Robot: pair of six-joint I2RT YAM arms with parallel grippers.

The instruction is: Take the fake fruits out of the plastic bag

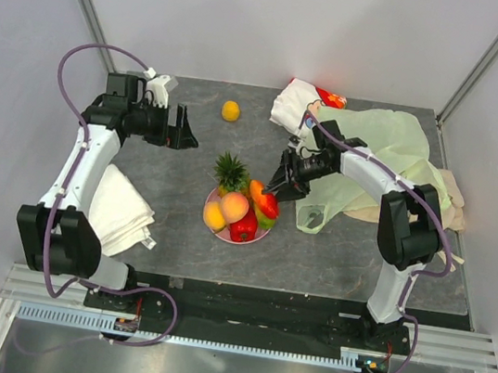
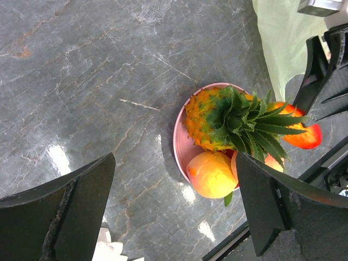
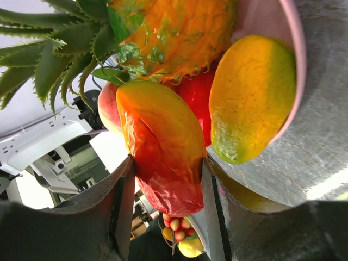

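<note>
One red-orange mango (image 3: pixel 163 157) sits pinched between the right jaws.

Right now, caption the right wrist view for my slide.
Right fingers grip a red-orange mango beside the pineapple and pink plate.

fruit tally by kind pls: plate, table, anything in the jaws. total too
pineapple: 1
mango: 2 (yellow mango on the pink plate, red-orange mango held by the right gripper)
peach: 2
red pepper: 1
orange: 1 (alone on the table)
Total: 7
</note>
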